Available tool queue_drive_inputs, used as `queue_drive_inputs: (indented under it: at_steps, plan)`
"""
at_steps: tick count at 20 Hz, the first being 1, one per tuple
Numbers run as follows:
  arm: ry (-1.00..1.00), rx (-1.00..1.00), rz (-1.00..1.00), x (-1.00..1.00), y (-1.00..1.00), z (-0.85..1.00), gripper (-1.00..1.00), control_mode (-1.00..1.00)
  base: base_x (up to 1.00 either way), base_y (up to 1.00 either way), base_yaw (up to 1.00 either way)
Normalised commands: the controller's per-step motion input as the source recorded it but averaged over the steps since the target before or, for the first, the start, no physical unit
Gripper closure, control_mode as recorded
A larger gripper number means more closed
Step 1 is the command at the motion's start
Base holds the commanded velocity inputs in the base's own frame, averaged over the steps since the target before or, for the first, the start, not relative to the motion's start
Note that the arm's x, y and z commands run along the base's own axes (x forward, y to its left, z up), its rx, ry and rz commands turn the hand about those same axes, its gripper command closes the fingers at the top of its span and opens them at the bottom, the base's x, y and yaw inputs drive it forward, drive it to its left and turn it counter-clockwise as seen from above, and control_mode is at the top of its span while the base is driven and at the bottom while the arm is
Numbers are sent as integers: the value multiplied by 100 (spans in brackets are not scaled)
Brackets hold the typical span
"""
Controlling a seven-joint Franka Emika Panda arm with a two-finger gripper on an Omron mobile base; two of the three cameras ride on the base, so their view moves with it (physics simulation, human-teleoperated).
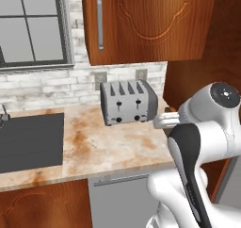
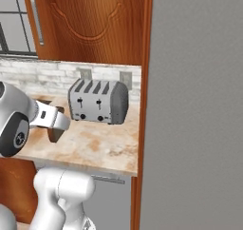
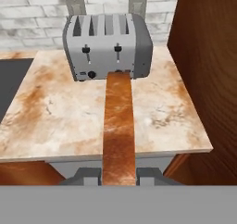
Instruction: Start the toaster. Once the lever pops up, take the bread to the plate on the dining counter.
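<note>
Holding the small brown-crusted bread slice (image 3: 119,126) edge-on, the two-finger gripper (image 3: 118,176) has its dark fingertips pressed narrow against the slice's two faces; the bread is therefore out of the boxy silver-grey four-slot toaster (image 3: 107,47) and clear of the beige rust-stained marble worktop (image 3: 60,116), carried in front of the toaster rather than in a slot; judging from this, the toasting and the lifting-out appear done, and what is left is the carry to the plate on the dining counter and the release there; in the hand view the slice's long axis runs straight away from the fingers toward the toaster's front, its far end pointing at the toaster's lower front edge beside the right-hand knob, its crust edge turned to the camera; the toaster's front with its black levers faces the robot, its slots running front to back, just beside the reddish-brown wooden cabinet side (image 3: 208,70).
</note>
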Motion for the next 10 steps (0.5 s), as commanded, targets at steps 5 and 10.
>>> queue_drive_inputs:
  at_steps: [5,10]
  plan:
    - [0,0,0,0,0,0,100,100,-91,0,3]
    - [0,0,0,0,0,0,100,100,-87,20,10]
